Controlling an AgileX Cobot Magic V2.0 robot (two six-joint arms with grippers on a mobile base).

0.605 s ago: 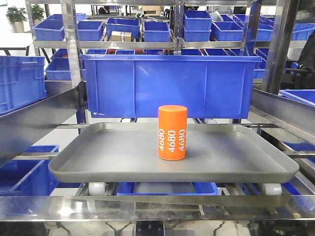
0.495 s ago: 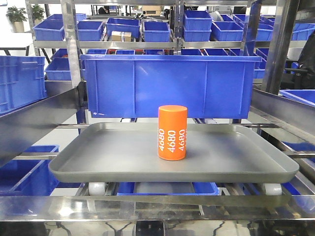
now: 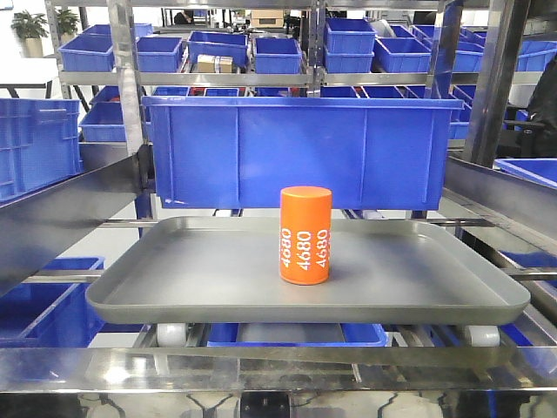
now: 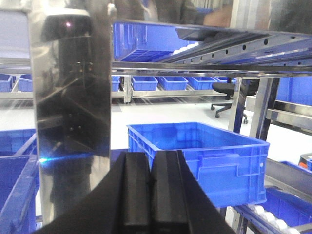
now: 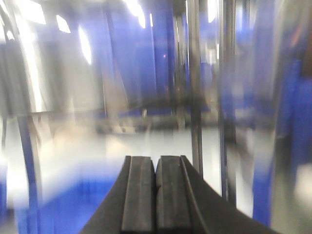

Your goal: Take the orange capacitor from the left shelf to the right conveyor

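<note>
Closest to me, my left hand point(image 4: 150, 195) has its two black pads pressed together on nothing. It faces a polished steel post point(image 4: 73, 122) with an open blue plastic crate point(image 4: 209, 156) beyond. My right hand point(image 5: 156, 195) is closed the same way and empty. Its whole view is smeared into blue and silver streaks, so I take it that arm is swinging, though toward what I cannot tell.

Further out, in the front view, the shallow grey rounded tray point(image 3: 174, 287) rests on the rollers of the silver metal left shelf point(image 3: 126, 113). The small bright orange capacitor point(image 3: 305, 235) stands upright near the tray's middle, its white "4680" print toward me. It has not budged since half a second ago. Only the tray's right edge sits a hair further right in the frame, so I judge the camera nudged, not the load. Behind the tray hangs a long blue plastic bin point(image 3: 226, 152), with rows of smaller blue bins point(image 3: 278, 54) on the racks beyond.

The task has barely begun. Neither hand shows near the tray, the capacitor is untouched, and the right conveyor is out of view. I must part a hand before reaching in.
</note>
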